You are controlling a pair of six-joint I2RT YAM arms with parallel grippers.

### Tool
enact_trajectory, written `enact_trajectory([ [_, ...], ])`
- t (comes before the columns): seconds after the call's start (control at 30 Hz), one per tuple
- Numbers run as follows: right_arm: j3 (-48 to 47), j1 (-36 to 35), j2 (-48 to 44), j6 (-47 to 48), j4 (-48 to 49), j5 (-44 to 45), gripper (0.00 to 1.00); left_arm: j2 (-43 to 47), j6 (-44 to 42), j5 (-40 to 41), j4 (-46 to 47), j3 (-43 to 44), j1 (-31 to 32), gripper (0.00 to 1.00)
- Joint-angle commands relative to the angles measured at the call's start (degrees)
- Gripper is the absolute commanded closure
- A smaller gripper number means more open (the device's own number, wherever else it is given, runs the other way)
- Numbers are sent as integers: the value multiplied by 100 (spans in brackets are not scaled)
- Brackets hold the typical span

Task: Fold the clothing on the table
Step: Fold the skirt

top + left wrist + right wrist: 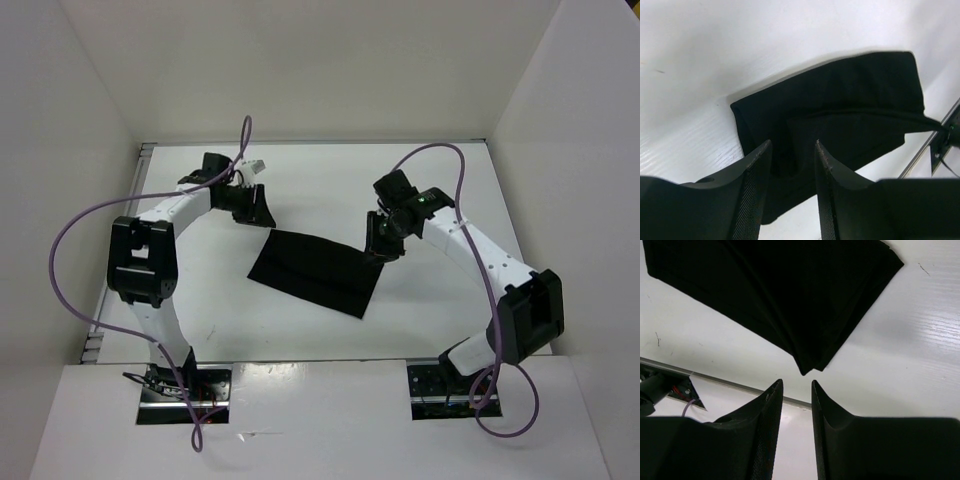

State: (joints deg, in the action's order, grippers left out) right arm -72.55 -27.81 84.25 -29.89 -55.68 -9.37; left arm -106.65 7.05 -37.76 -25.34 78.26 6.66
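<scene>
Clothing: floppy black cloth rectangle [315, 272], white bench [330, 180] middle.
Left gripper [792, 145], right gripper [796, 382]: spread, empty.
Risk: bump could unfold it.

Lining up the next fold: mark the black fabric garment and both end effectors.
Black fabric garment [315, 270]: top view, cloth's middle.
Left end effector [792, 145]: left wrist view, between fingertips.
Right end effector [797, 383]: right wrist view, between fingertips.

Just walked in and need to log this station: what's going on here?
A thin black fabric garment lies folded flat on the matte white table. Neither arm holds it: the left gripper and the right gripper both stand open, one at each far corner of the cloth.
</scene>
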Motion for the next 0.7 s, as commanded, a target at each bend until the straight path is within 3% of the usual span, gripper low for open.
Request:
enact_trajectory([
  [0.0,31,13,-321,-122,14,128,65,-259,-424,-530,21,181,38,53],
  [0.17,84,13,-373,-236,-39,181,65,-479,-485,-856,21,234,90,64],
  [0.67,84,13,-479,-403,-39,67,64,-910,-591,-602,-146,234,451,65],
])
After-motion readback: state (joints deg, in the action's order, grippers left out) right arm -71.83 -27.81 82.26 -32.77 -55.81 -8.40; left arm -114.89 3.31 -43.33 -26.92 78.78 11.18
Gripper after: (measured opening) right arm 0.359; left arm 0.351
